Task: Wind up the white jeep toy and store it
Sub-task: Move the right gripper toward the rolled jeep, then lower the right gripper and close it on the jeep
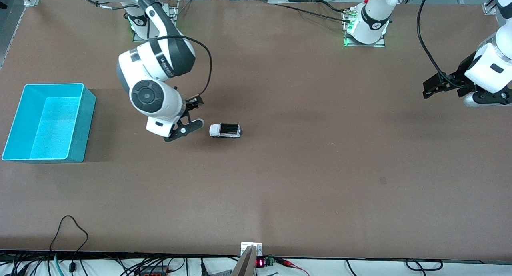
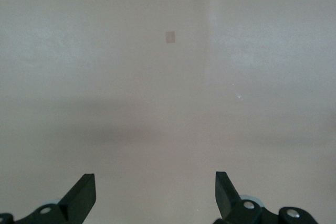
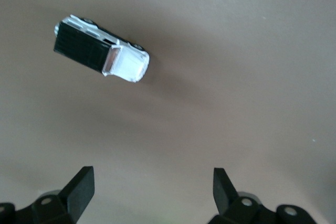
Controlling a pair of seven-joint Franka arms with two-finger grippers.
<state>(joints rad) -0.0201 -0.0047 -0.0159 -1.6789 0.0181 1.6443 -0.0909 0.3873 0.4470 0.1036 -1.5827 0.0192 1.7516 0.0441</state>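
The white jeep toy, with a black roof panel, stands on its wheels on the brown table, near the middle. In the right wrist view the white jeep toy lies apart from the fingers. My right gripper is open and empty, well above the table just beside the jeep, on the side toward the teal bin; it also shows in the right wrist view. My left gripper is open and empty and waits over the left arm's end of the table; the left wrist view shows only bare table under it.
An open, empty teal bin stands at the right arm's end of the table. A small dark mark lies on the tabletop toward the left arm's end. Cables and electronics run along the table edge nearest the front camera.
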